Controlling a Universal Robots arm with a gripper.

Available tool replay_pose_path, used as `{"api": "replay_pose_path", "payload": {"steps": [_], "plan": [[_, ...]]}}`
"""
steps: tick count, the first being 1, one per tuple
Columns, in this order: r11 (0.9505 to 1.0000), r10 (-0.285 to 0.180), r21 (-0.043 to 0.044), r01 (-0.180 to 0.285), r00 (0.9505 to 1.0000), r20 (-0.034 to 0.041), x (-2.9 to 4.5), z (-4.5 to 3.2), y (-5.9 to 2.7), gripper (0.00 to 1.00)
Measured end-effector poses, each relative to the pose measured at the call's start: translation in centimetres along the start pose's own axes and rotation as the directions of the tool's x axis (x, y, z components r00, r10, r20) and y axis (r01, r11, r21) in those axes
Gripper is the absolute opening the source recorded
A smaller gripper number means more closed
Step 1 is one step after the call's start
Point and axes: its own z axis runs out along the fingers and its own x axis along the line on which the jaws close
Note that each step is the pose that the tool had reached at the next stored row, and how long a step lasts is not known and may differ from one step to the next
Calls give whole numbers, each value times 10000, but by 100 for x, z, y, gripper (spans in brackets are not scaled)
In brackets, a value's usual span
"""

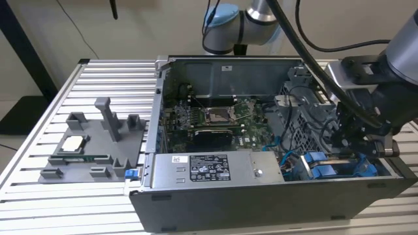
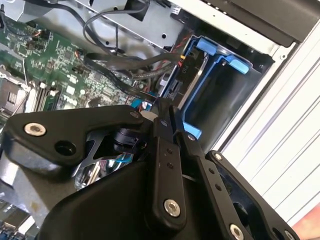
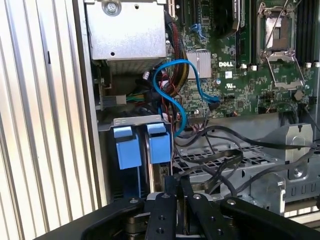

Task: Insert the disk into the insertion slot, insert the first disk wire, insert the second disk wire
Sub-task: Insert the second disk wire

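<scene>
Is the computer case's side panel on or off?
Off: the computer case lies open, its motherboard exposed in the exterior view.

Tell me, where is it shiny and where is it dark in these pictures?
In the first wrist view, light shines off the silver metal box. In the second wrist view, the hand is a dark shape up close. In the exterior view, the computer case front is in shadow.

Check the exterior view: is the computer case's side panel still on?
No; the computer case lies open, its motherboard exposed.
</scene>
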Motion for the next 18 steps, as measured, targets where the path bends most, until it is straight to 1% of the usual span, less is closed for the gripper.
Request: {"api": "replay_pose_path", "payload": {"steps": [3,8,10,12,14,16,17,18], "plan": [[10000,-10,39,10,10000,4,9,45,-7,16],[10000,-27,66,27,10000,9,21,133,-79,16],[10000,-43,80,43,10000,10,27,163,-86,16],[9999,-62,81,62,10000,10,29,172,-85,16],[9999,-72,80,72,10000,-8,33,173,-86,16],[9999,-73,80,74,10000,-11,32,165,-87,16],[9999,-69,77,68,10000,34,30,157,-87,16],[10000,-60,71,60,9999,116,28,149,-87,16]]}}
